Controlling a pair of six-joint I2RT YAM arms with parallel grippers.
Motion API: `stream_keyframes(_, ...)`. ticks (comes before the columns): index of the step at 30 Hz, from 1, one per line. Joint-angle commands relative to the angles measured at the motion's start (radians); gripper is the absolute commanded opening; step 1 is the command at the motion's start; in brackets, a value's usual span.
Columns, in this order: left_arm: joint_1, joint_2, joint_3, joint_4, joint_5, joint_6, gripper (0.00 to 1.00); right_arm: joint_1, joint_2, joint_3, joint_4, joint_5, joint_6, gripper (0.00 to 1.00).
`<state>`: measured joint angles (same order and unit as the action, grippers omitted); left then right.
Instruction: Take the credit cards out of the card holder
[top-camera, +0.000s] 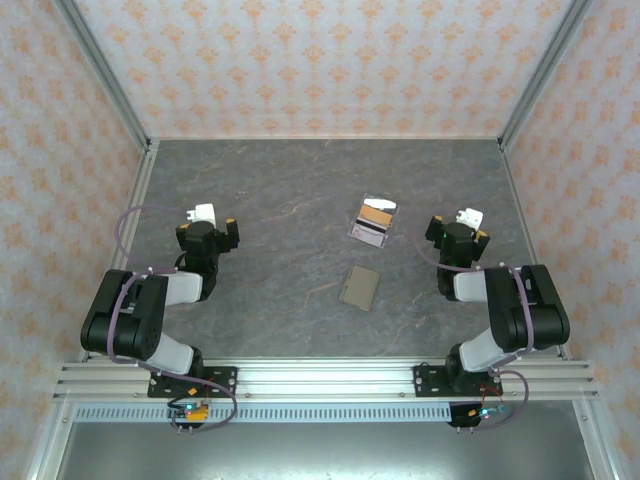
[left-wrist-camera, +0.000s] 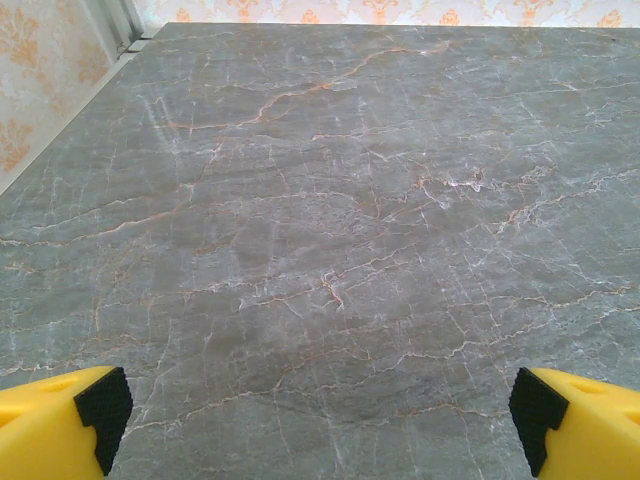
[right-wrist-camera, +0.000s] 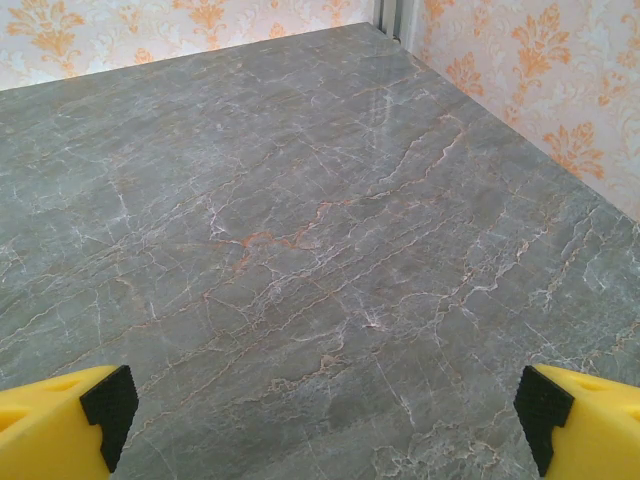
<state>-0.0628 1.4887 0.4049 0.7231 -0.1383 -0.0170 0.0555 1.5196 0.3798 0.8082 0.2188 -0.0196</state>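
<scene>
The left gripper (left-wrist-camera: 320, 425) stands wide open with nothing between its jaws. In its wrist view the two yellow fingers (left-wrist-camera: 50, 430) sit at the bottom corners, each with a black pad (left-wrist-camera: 103, 412) facing inward. Bare grey marbled table (left-wrist-camera: 330, 230) lies between and beyond them. The right gripper (right-wrist-camera: 320, 425) is released just the same — yellow fingers at the bottom corners, black pads inward, only table surface in the gap. Seen from above, the left gripper (top-camera: 207, 225) is over the left part of the table and the right gripper (top-camera: 460, 228) over the right part. Both point away from the bases, and each arm is folded back on itself.

The card holder (top-camera: 360, 287) lies flat on the table between the two arms, somewhat nearer the right one, showing its olive-taupe outside. It is well apart from both grippers and touched by neither. Beyond it, toward the far wall, lies a glossy clear piece (top-camera: 374, 220) with tan and dark parts — near the card holder but not touching it. Walls (top-camera: 320, 60) papered in a pale orange pattern close the table on three sides.
</scene>
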Motion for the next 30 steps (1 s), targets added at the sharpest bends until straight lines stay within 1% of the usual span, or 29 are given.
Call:
stream_keyframes(1,0.008,0.007,0.018,0.025,-0.008,0.019,1.0,-0.003,-0.002,0.023,-0.006,-0.003,0.015,0.99)
stream_keyframes(24,0.009,0.007,0.02,0.023,-0.004,0.017,1.0,-0.003,-0.001,0.022,-0.007,-0.002,0.016,0.99)
stream_keyframes(30,0.009,-0.002,0.023,0.013,-0.012,0.016,1.0,-0.002,-0.007,0.007,0.017,-0.021,0.01,0.99)
